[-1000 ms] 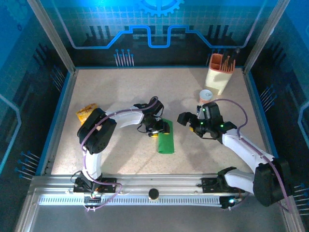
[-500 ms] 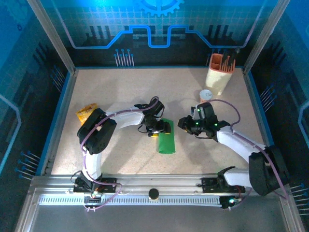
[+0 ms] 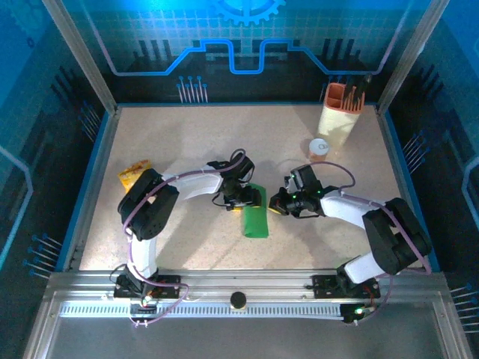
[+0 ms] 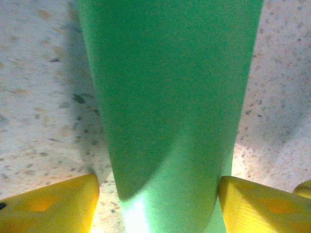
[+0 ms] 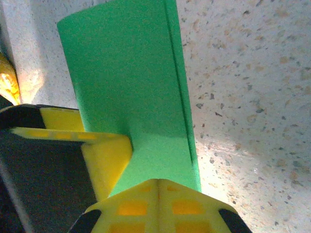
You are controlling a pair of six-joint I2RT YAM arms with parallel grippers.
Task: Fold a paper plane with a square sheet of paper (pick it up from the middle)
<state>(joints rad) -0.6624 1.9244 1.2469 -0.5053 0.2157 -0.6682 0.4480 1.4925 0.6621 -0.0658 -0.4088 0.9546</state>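
Note:
The square sheet of paper (image 3: 256,222) lies folded into a narrow bright-green rectangle at the table's middle. My left gripper (image 3: 249,199) stands over its far end, open. In the left wrist view the paper (image 4: 170,87) runs between my two yellow fingertips (image 4: 48,206), bulging up a little. My right gripper (image 3: 275,206) has come in from the right to the strip's right edge. In the right wrist view its tips (image 5: 158,194) are shut together and rest against the green paper (image 5: 126,73), beside a yellow finger of the left gripper (image 5: 104,155).
A crinkled yellow-orange snack packet (image 3: 133,174) lies at the left. A cream holder with orange tools (image 3: 340,112) stands at the back right, with a small round white-topped cup (image 3: 319,147) in front of it. Blue walls ring the table; a metal rail (image 3: 239,299) runs along the front.
My right gripper has swung left and reached the paper's right edge. The left gripper and the paper have stayed in place.

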